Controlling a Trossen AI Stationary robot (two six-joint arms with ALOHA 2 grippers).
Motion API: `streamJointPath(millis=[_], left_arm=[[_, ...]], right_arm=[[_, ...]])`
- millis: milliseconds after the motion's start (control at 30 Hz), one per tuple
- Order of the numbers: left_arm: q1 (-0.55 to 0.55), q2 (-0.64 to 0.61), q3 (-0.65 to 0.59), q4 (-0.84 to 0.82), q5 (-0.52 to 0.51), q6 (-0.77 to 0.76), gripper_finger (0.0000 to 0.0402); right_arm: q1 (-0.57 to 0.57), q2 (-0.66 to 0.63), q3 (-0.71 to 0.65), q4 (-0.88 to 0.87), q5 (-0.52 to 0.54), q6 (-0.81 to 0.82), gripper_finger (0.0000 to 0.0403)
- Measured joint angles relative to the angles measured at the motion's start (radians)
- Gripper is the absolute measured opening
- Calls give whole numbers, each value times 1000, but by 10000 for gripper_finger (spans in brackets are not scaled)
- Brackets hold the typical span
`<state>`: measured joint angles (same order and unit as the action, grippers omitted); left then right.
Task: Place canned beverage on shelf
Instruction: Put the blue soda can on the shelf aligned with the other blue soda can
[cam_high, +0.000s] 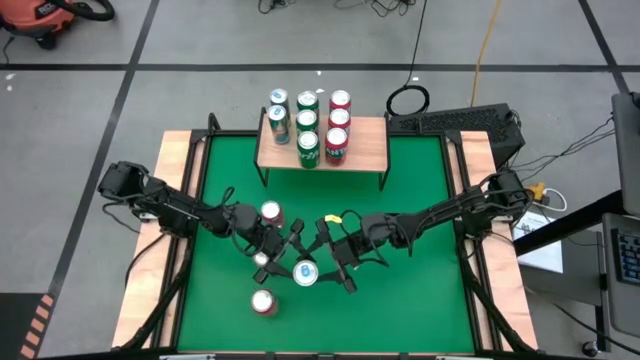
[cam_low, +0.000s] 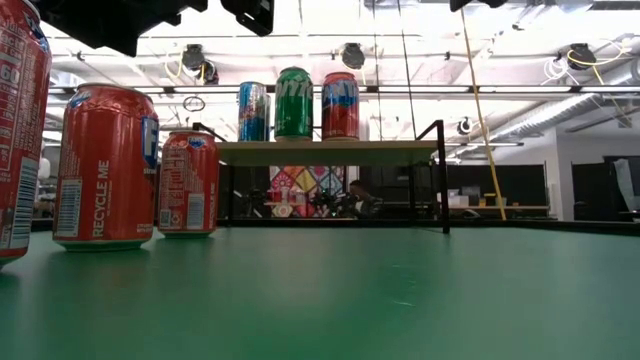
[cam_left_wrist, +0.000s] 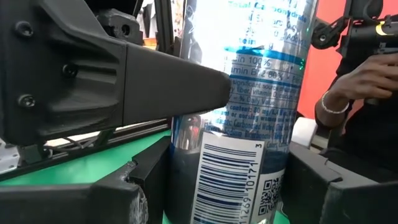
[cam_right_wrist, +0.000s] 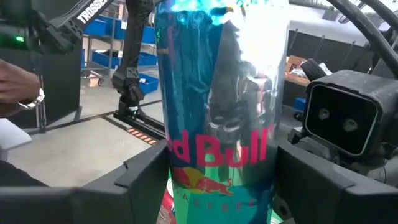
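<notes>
1. The shelf (cam_high: 322, 146) stands at the far edge of the green surface (cam_high: 420, 290), about midway along it. Eight cans (cam_high: 309, 126) stand on its plank: a blue pair, a green trio and a red trio.
2. Three red cans stand loose on the surface: one (cam_high: 270, 212) left of centre beside the left arm, one (cam_high: 264, 302) partly hidden under the left end effector, one nearer the front edge.
3. A slim blue can (cam_high: 305, 271) is held upright in the air above the centre of the surface, toward the front edge, well apart from the shelf.
4. Left end effector (cam_high: 287, 255) reaches in from the left edge, arm stretched high; its fingers flank the blue can, slightly apart. I cannot tell whether they clamp it.
5. Right end effector (cam_high: 325, 260) reaches in from the right edge, arm likewise high; its fingers bracket the same can from the opposite side. Contact cannot be confirmed.
6. A person's hand (cam_left_wrist: 348, 84) with a bracelet shows beyond the surface.
</notes>
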<state>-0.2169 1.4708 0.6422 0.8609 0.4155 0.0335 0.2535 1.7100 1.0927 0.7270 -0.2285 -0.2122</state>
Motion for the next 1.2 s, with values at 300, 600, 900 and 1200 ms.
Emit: streamJointPath(millis=[300,600,900,1200], left_arm=[[0,0,0,-10,-12,-1,226],[-5,0,0,-8,-27,-31,274],[-11,-19,1,-16,-42,-56,350],[-7,-139,1,-149,-260,-23,361]], right_arm=[[3,0,0,-17,12,13,253],[3,0,0,-26,17,26,223],[5,-24,0,-80,19,77,225],[58,-152,0,-348,254,161,225]])
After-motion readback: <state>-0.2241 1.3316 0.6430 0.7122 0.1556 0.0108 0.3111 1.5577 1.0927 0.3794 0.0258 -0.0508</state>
